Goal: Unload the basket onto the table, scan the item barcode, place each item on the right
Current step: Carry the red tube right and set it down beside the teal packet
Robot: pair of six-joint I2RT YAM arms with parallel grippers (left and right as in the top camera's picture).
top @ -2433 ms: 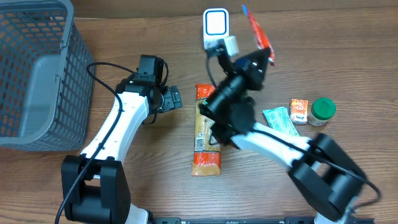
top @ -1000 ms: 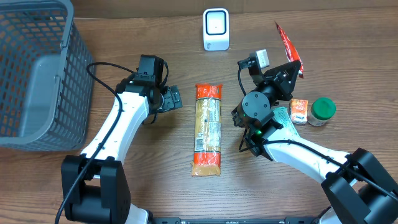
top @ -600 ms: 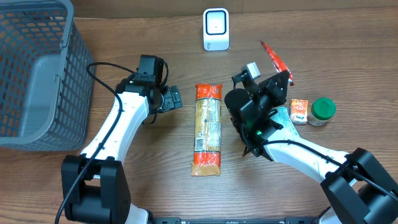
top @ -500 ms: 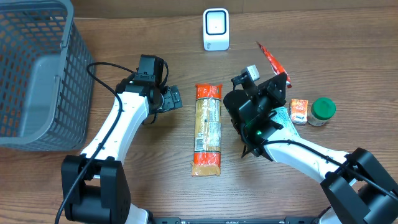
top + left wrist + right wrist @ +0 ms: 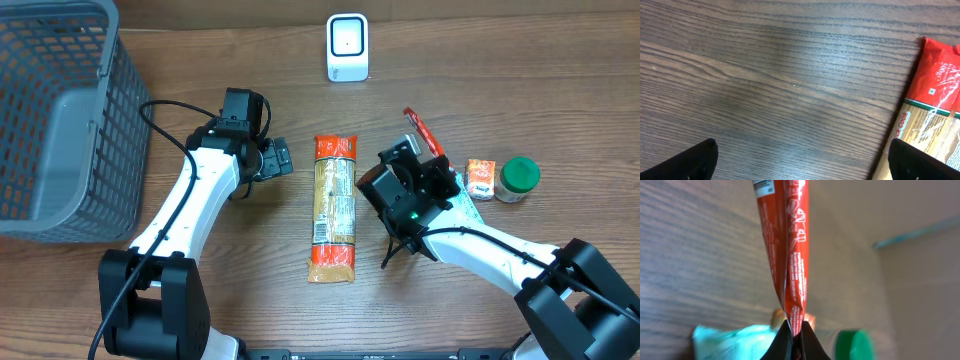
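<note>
Packet (image 5: pixel 790 255) matters most: I am pinching this thin red sachet by its lower edge in my right gripper (image 5: pixel 794 341), jaws clamped tight on the foil, and it is standing up from them, creased along its length. From overhead it is hanging over the table (image 5: pixel 520 60), near the middle and right of the pasta pack (image 5: pixel 334 205), well apart from the white scanner (image 5: pixel 347 45) at the far edge.

To scan well, I am judging that the printed face has to be turning square to the scanner's window, not edge-on to it. A white patch of print is showing at the packet's top edge in my wrist view; I cannot tell if that is the barcode. With so narrow a pinch, the foil is likely to be flopping or twisting, so slow wrist motion is what I am planning.

Just under my right fingers are lying a teal pouch (image 5: pixel 735 340), a small orange carton (image 5: pixel 481 178) and a green-lidded jar (image 5: pixel 519 177); I am lowering the packet towards them. My left gripper (image 5: pixel 278 158) is hanging wide open and empty, left of the pasta pack, with the grey basket (image 5: pixel 60 110) beyond it.
</note>
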